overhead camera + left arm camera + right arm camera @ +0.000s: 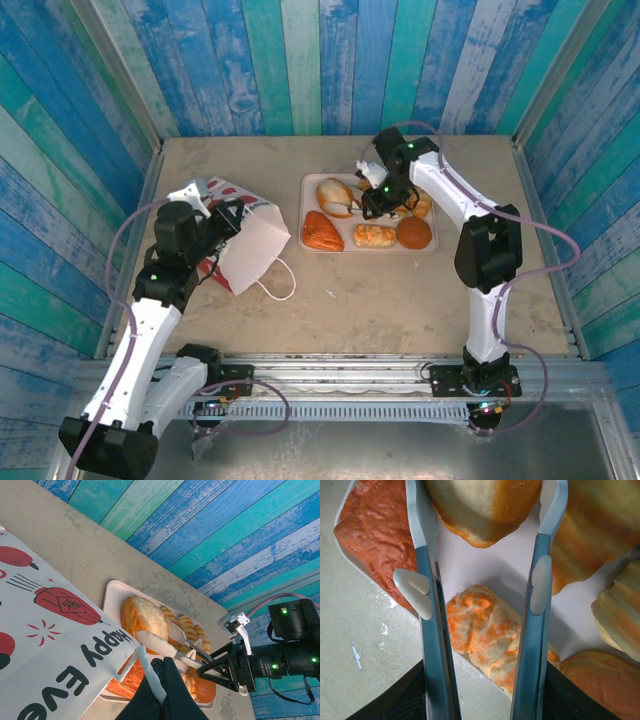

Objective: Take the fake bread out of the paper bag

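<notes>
The step looks like a set-down: the right fingers (427, 645) stand apart astride the oval roll (480, 505) on the tray (485, 565), among the other fake bread (375, 236), at 3 o'clock from the paper bag (255, 240). The left fingers (170, 695) are clamped on the bag's cord handle (150, 672). Next, the right arm should lift clear and recheck the bag.

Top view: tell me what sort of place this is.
Probably a robot test booth, not a bakery: painted plank walls around a table, two arms bolted at its edge, toy bread on a tray near a bag.
</notes>
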`<action>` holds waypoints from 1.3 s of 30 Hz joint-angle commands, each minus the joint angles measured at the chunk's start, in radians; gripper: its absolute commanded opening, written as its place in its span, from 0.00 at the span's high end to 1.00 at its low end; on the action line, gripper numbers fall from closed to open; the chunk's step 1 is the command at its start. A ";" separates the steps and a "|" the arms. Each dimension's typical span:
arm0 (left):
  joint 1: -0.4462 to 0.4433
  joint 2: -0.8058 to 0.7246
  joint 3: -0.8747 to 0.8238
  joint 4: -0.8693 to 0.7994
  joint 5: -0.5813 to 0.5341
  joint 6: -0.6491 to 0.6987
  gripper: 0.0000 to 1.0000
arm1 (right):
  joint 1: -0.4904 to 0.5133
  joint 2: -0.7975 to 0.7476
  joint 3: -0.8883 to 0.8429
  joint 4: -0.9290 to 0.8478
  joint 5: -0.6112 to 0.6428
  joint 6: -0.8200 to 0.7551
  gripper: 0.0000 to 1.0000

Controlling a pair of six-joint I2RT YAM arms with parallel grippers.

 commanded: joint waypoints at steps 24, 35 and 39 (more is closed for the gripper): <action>-0.002 0.018 -0.010 0.036 0.027 0.004 1.00 | 0.053 0.029 0.066 -0.016 0.088 -0.159 0.49; -0.002 0.018 -0.001 0.031 0.025 0.005 1.00 | 0.052 0.011 0.094 -0.019 0.128 -0.156 0.46; -0.002 0.019 0.001 0.032 0.027 0.003 1.00 | 0.052 -0.020 0.079 -0.003 0.122 -0.139 0.45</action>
